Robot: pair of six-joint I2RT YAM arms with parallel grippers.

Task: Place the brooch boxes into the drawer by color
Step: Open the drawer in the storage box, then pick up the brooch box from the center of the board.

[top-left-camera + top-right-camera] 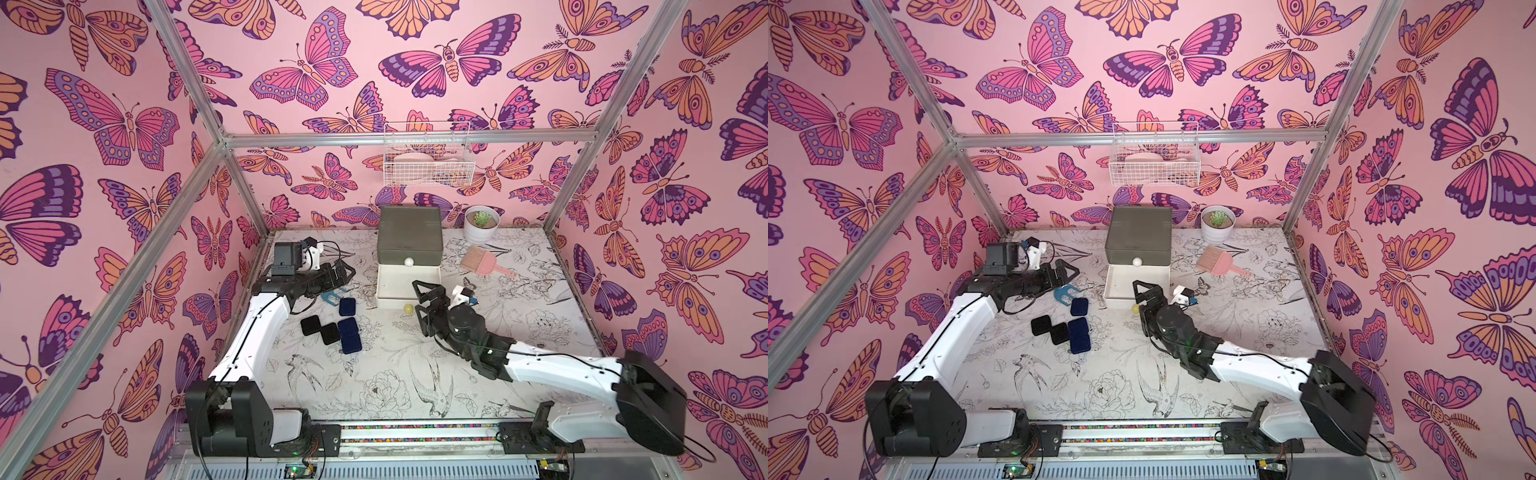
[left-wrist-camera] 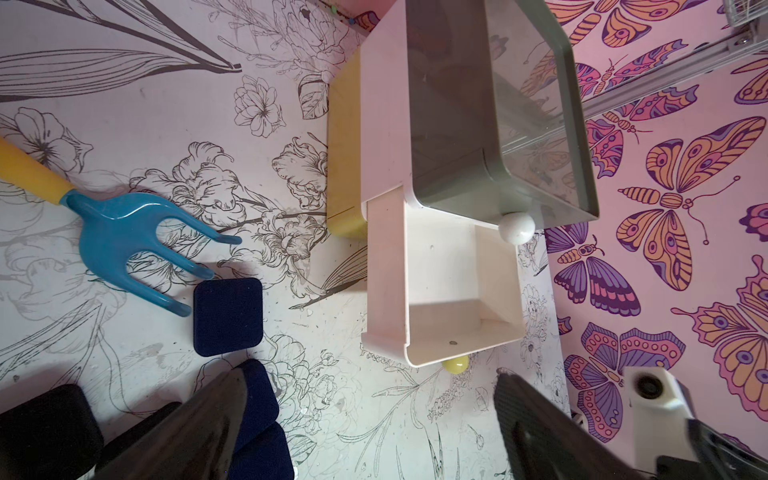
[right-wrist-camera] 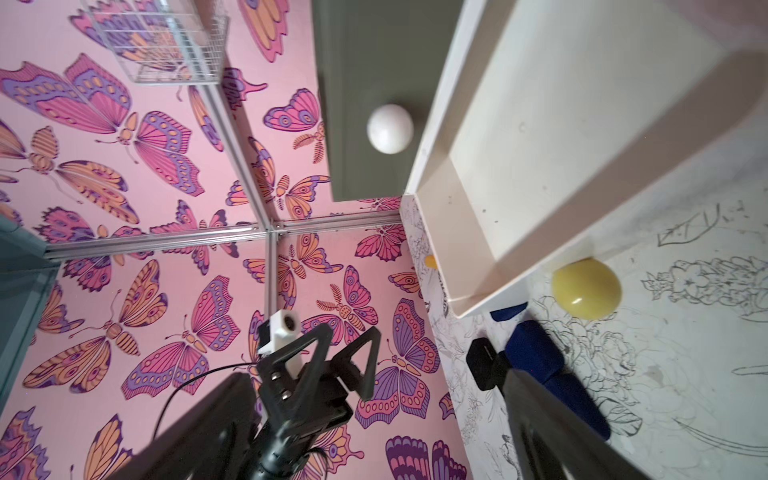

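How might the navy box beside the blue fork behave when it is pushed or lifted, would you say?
The navy box lies flat, so it should slide rather than roll or tip. Its matte, velvety surface probably grips well.

Table [image 1: 415, 374], floral-and-bird print. Drawer chest [image 1: 409, 237] at 12 o'clock; potted succulent [image 1: 481, 226] at 1; pink brush [image 1: 482, 261] at 2; blue garden fork [image 1: 332, 297] at 10. Black brooch boxes [image 1: 311, 325] and navy brooch boxes [image 1: 347, 307] clustered at 9.
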